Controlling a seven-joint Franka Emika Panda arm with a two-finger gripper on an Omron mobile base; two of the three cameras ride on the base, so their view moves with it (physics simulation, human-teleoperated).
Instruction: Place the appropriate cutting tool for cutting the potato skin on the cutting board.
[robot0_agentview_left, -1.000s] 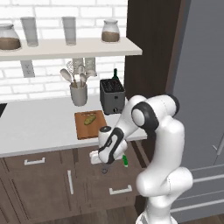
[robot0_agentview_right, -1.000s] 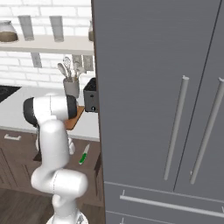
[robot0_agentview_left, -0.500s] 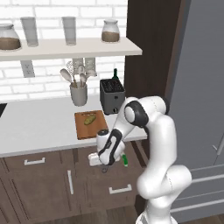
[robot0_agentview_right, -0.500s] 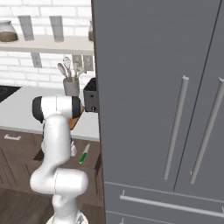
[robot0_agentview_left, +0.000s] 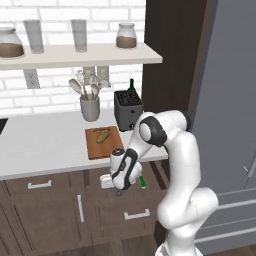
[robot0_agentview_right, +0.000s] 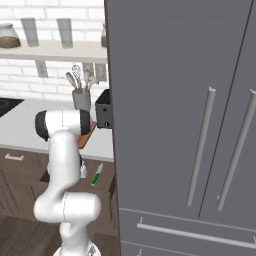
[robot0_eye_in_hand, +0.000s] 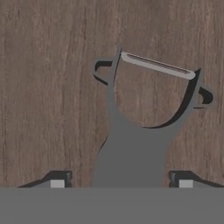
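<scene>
**Hand view shows the peeler framed but not yet pinched; the board waits with only the potato on it**

Left base view gives the large picture. The pale worktop (robot0_agentview_left: 45, 145) carries the cutting board (robot0_agentview_left: 95, 149), which lies just in front of the dark toaster (robot0_agentview_left: 127, 107). On the board rests the potato (robot0_agentview_left: 103, 136), near its far edge, and no tool lies beside it. So the main step of the task is not done: the cutting tool (robot0_eye_in_hand: 131, 148) is not on the board. The arm is folded down in front of the cupboards, with its hand below the edge of the worktop and well apart from the board.

A knife with a green handle (robot0_agentview_right: 96, 175) shows low down beside the arm, also off the worktop. It is not the tool for the skin.

In the hand view the cutting tool lies flat on a brown wood-grained surface. I cannot tell for sure whether this is the floor. Its forked head with the thin blade points to the top of the view, and its handle runs down toward the camera.

The pincer (robot0_eye_in_hand: 120, 183) is spread, with the handle between its two fingertips (robot0_eye_in_hand: 57, 183). The right tip stands just beside the handle; the left tip keeps a clear gap of wood. I judge that nothing is gripped now.

What is left, as I judge it: press the tips together on the handle, lift the tool, carry it up over the worktop and put it down on the board near the potato.
</scene>
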